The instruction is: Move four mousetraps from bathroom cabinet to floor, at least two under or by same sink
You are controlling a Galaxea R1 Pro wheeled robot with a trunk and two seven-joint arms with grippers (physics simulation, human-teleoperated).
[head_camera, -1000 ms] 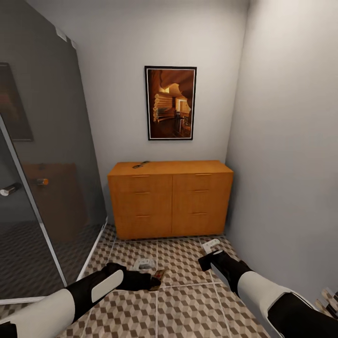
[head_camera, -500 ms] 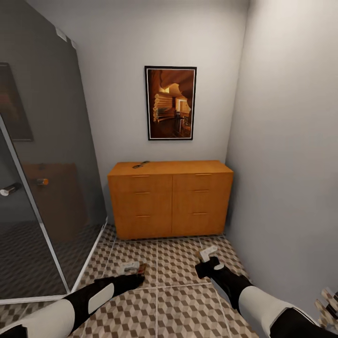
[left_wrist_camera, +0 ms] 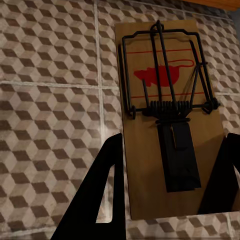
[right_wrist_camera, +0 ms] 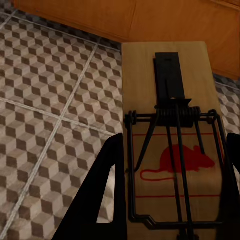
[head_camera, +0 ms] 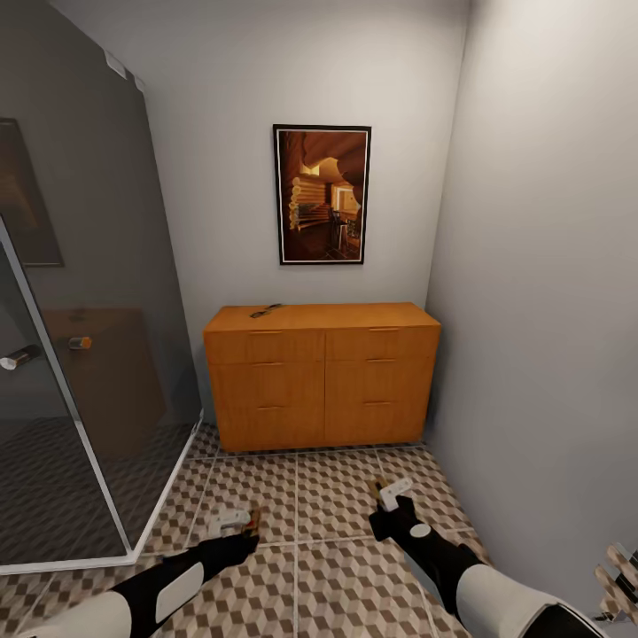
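Mousetrap (left_wrist_camera: 167, 115) between left gripper (left_wrist_camera: 167, 200) fingers, seemingly clamped, above floor (left_wrist_camera: 50, 115)

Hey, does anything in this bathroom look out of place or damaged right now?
Nothing looks damaged or spilled. The one stray item is a small dark object lying askew on top of the cabinet; too small to identify. Each gripper holds a mousetrap, both intact.

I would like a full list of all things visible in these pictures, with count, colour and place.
cabinet: one, orange-brown, against the far wall.
small dark object: one, on the cabinet top; too small to identify.
framed picture: one, brown tones, above the cabinet.
glass shower panel: one, grey, left side.
bathroom floor: brown-beige cube tiles.
mousetraps: two, wooden with a red mouse print, one in the left tool, one in the right tool.
left tool; right tool: black, low over the floor.
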